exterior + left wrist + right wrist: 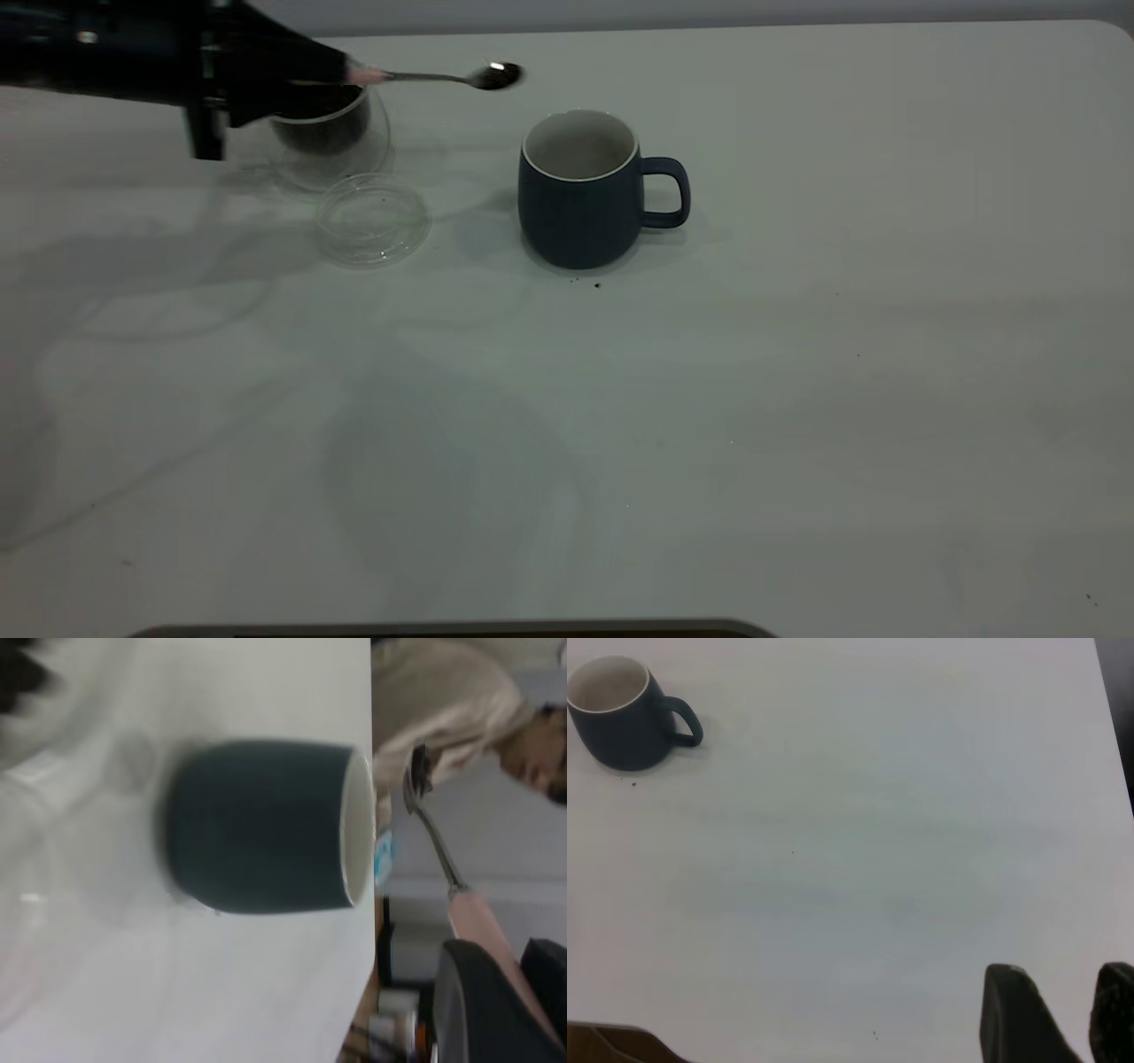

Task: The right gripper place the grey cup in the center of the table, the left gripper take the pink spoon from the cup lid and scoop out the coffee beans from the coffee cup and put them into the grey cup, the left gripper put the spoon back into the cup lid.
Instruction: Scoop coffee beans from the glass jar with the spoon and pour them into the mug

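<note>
My left gripper (335, 76) is shut on the pale pink handle of the pink spoon (443, 78) and holds it level above the table (797, 399). The spoon's dark, shiny bowl hangs between the coffee cup (332, 142) and the grey cup (580, 190). The coffee cup holds dark coffee beans (321, 128). The cup lid (372, 220) lies bare in front of it. In the left wrist view the spoon (436, 837) sits just above the grey cup's (257, 824) rim, gripped by the left gripper (509, 992). My right gripper (1061, 988) is open and empty, far from the grey cup (620, 713).
A few dark specks (595, 285) lie on the table in front of the grey cup. A dark edge (443, 631) runs along the near side of the table.
</note>
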